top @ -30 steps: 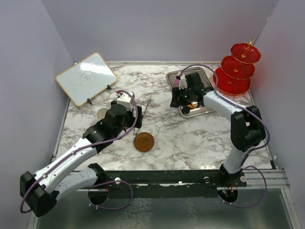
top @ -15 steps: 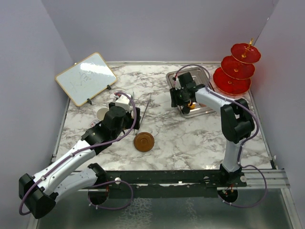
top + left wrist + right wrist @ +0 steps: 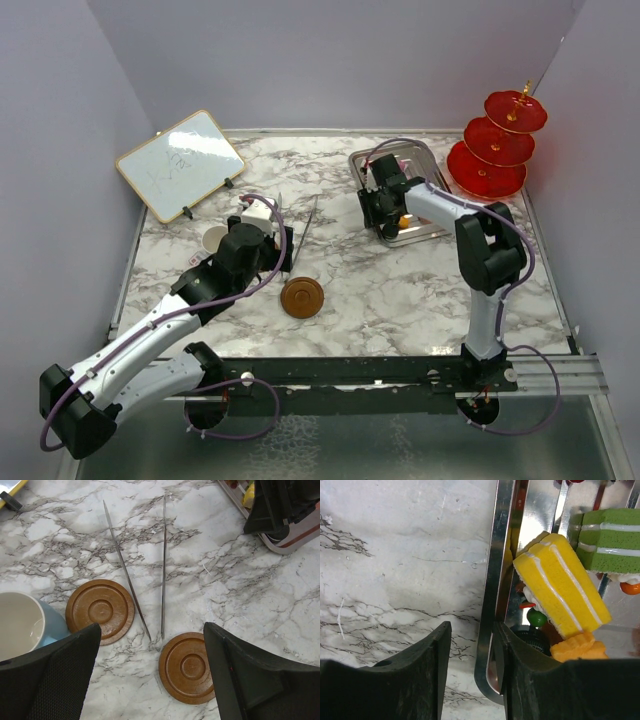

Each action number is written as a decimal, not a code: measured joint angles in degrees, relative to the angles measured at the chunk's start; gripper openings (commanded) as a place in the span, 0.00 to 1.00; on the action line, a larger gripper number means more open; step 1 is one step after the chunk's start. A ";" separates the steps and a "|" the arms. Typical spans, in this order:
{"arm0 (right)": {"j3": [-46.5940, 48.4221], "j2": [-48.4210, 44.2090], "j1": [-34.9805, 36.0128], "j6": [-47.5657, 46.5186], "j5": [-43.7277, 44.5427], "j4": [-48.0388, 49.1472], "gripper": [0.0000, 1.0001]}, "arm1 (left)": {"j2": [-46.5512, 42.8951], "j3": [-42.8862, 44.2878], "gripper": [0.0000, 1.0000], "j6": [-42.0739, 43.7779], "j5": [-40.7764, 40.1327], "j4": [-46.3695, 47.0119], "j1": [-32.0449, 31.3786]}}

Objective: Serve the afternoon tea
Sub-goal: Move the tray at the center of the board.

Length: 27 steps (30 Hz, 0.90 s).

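Whiteboard (image 3: 180, 160) stands at far left of the marble table (image 3: 340, 280). Left gripper (image 3: 150, 630) hovers above the table, jaws wide, nothing held or touched. Blue cup (image 3: 30, 625), white inside, sits under its left finger, upright, just beside the first saucer (image 3: 100, 611). Second saucer (image 3: 192, 666) is nearer the right finger; the two saucers lie apart, flat on the marble. Two thin metal utensils lie between them, close but not meeting at the near end, spread away toward the far side.

Right gripper (image 3: 472, 630) is low at the left rim of the steel tray (image 3: 490, 580). Jaws narrow and straddling that rim: the outer finger (image 3: 395, 680) is over marble with a gap to the rim, the inner finger (image 3: 540, 690) is inside the tray, right against the rim; contact unclear. No cake held. Yellow cake (image 3: 562, 592) lies tilted in the tray just beside the inner finger, green cake (image 3: 610, 540) beyond it, and an orange piece (image 3: 575, 647) below the yellow one.

Red three-tier stand (image 3: 497, 148) stands upright at the far right corner, just beside the tray; tiers look bare.
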 measured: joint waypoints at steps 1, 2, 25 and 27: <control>0.00 0.00 0.04 -0.11 0.24 0.00 0.35 | 0.00 0.00 0.86 0.00 0.00 0.00 0.00; 0.00 0.00 0.13 -0.13 0.48 0.00 0.33 | -0.02 0.00 0.86 0.00 -0.04 0.00 0.00; -1.20 0.11 9.35 0.63 6.05 2.58 0.16 | -1.01 -0.61 0.86 0.00 -1.07 -0.04 0.00; -1.46 0.11 10.84 1.14 6.78 3.23 0.16 | -1.16 -0.68 0.86 0.00 -1.27 -0.07 0.00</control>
